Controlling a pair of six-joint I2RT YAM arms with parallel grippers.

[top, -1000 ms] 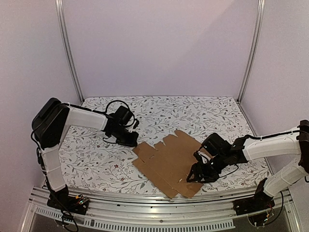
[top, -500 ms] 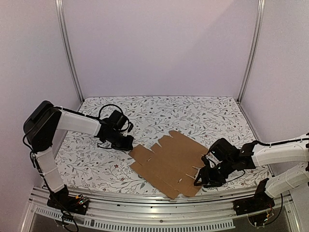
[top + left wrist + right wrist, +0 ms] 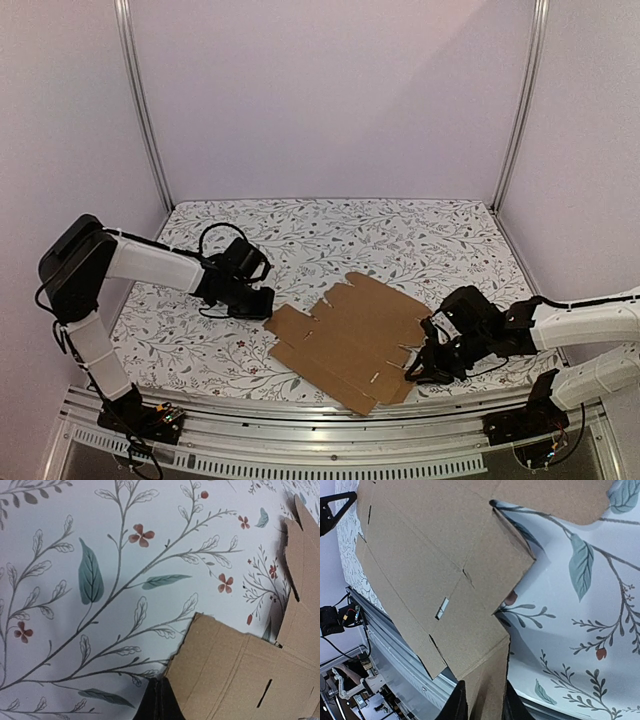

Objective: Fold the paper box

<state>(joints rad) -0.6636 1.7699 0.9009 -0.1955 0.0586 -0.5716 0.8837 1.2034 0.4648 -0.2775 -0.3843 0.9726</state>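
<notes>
no readable text, labels, brands, numbers or signs anywhere

My table wears a white cloth printed with grey-green leafy sprigs and small red flowers, and the cloth reaches the walls at the back and at both sides. Around it I have plain pale lilac wall panels, with 2 silver metal uprights at the back corners, the left upright and the right upright. Along the near edge runs my ribbed aluminium rail. Near its left end sits 1 small circuit board with coloured wires. The right wrist view catches black cables hanging below that rail.
</notes>
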